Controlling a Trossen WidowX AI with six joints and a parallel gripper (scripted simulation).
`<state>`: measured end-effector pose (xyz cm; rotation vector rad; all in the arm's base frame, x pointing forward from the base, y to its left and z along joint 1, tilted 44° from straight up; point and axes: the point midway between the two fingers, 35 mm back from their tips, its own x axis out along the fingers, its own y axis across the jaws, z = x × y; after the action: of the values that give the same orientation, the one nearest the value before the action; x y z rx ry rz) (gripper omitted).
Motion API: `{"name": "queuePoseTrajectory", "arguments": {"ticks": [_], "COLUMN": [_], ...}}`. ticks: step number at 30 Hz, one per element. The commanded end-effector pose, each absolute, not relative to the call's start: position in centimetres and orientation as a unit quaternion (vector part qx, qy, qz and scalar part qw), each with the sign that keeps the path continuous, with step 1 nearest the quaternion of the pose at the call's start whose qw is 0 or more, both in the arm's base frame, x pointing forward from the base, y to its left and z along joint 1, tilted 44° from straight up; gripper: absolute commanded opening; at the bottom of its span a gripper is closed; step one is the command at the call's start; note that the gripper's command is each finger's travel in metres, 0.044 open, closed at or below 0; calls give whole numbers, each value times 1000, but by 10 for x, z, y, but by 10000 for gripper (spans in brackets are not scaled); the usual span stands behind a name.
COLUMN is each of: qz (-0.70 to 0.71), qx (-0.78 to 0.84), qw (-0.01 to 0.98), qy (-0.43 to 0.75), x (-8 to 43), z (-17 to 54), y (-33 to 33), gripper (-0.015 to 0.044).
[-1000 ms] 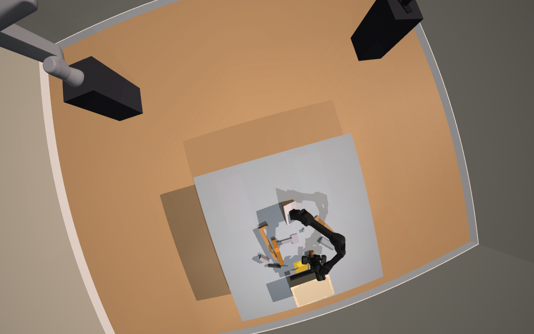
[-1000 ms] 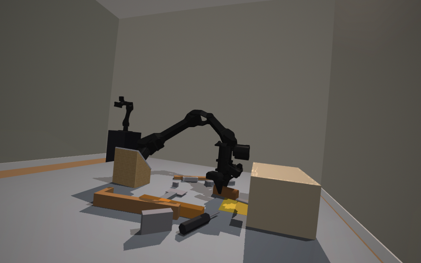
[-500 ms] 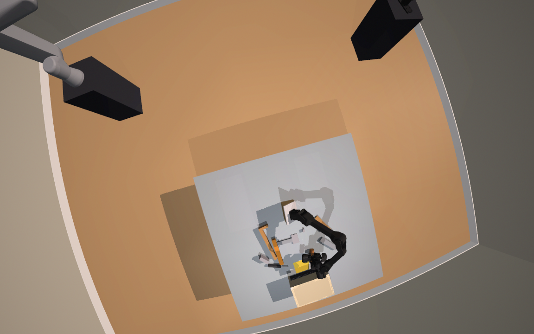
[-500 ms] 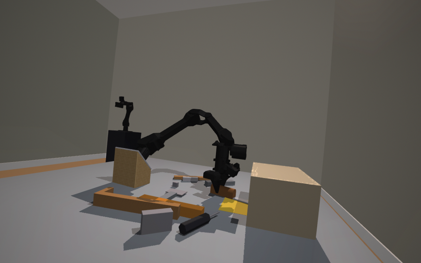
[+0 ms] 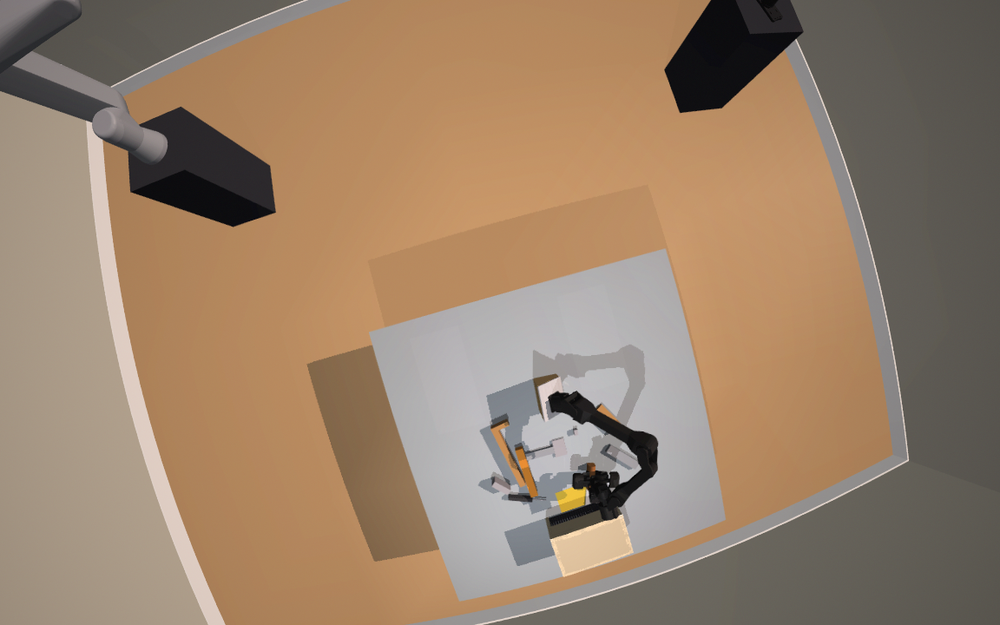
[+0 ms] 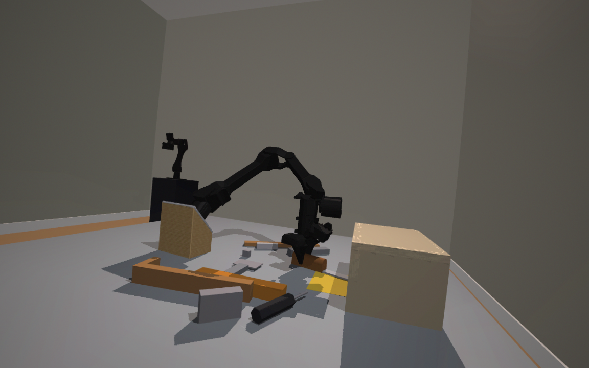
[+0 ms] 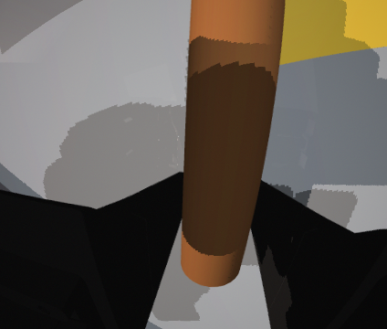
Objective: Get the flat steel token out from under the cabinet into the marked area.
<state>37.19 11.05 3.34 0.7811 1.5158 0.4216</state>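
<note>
I can't make out the steel token in any view, so its place in relation to the cabinet (image 5: 595,546) (image 6: 397,285) can't be told. The yellow area (image 5: 570,499) (image 6: 326,284) (image 7: 381,20) lies in front of the cabinet's slotted side. Beside that area, the claw (image 5: 591,476) (image 6: 303,258) (image 7: 218,185) is clamped on a round orange-brown handle (image 5: 589,468) (image 6: 316,262) (image 7: 227,137), a thin grey shaft (image 6: 336,274) reaching from it toward the cabinet. Farther from the cabinet lie a black-handled tool (image 5: 517,496) (image 6: 272,308), then an upright grey block (image 5: 499,482) (image 6: 220,305).

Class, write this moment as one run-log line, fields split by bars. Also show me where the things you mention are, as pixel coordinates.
gripper (image 5: 590,470) (image 6: 301,261) (image 7: 218,185): shut on orange-brown handle (image 5: 590,467) (image 6: 315,262) (image 7: 230,137) | yellow area (image 5: 570,498) (image 6: 326,283) (image 7: 378,23): beside handle | token: not visible
</note>
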Motion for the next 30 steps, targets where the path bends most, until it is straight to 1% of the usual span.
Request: {"name": "queuePoseTrajectory", "arguments": {"ticks": [1,30], "qz": [182,182], "qx": [344,344], "qw": [636,636], "qy": [666,667], "x": [366,336], "z": [33,38], "y": [112,120], "gripper": [0,0]}}
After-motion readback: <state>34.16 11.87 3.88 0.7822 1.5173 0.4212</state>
